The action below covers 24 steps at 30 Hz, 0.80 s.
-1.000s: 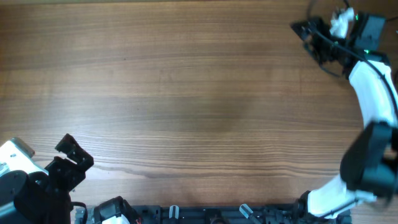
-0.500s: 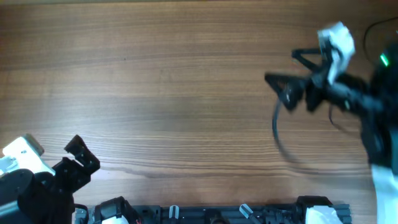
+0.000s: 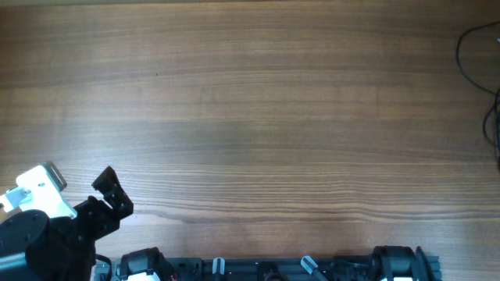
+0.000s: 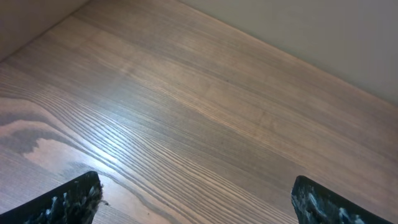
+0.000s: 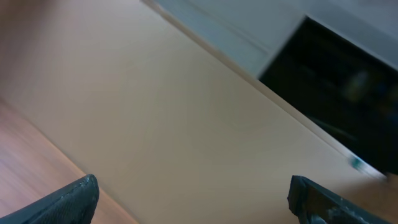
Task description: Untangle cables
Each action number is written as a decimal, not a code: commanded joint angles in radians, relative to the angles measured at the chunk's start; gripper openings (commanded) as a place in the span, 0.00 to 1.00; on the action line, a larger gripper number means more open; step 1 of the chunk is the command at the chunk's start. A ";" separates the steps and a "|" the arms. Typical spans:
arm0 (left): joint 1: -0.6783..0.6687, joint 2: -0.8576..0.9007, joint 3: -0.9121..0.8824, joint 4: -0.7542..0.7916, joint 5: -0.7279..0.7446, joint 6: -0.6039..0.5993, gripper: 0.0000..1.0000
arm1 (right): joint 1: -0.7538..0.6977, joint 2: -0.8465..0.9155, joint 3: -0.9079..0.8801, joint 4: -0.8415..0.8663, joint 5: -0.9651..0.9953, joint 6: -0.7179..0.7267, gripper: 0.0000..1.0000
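Note:
Thin black cable loops (image 3: 461, 53) lie at the far right edge of the wooden table (image 3: 250, 117), partly cut off by the frame. My left gripper (image 3: 116, 195) is open and empty at the near left corner, far from the cables; its wrist view (image 4: 199, 208) shows only bare wood between the fingers. My right gripper (image 5: 199, 205) is open and empty. It points at a beige wall and is out of the overhead view.
The arm bases and a black rail (image 3: 266, 269) run along the near edge. A dark opening (image 5: 342, 74) shows in the right wrist view beyond the wall.
The right arm swept from the far right corner across the table with a cord loop trailing, then left the overhead view. The left gripper shifted slightly right.

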 commanded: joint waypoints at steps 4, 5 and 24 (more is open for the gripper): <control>-0.006 -0.002 0.012 0.004 0.012 0.016 1.00 | 0.000 -0.049 -0.010 -0.099 0.053 -0.003 1.00; -0.006 -0.002 0.012 0.004 0.012 0.016 1.00 | 0.000 -0.055 -0.002 -0.100 0.034 0.028 1.00; -0.006 -0.002 0.012 -0.014 0.020 0.016 1.00 | 0.000 -0.068 0.197 -0.146 -0.008 -0.001 0.99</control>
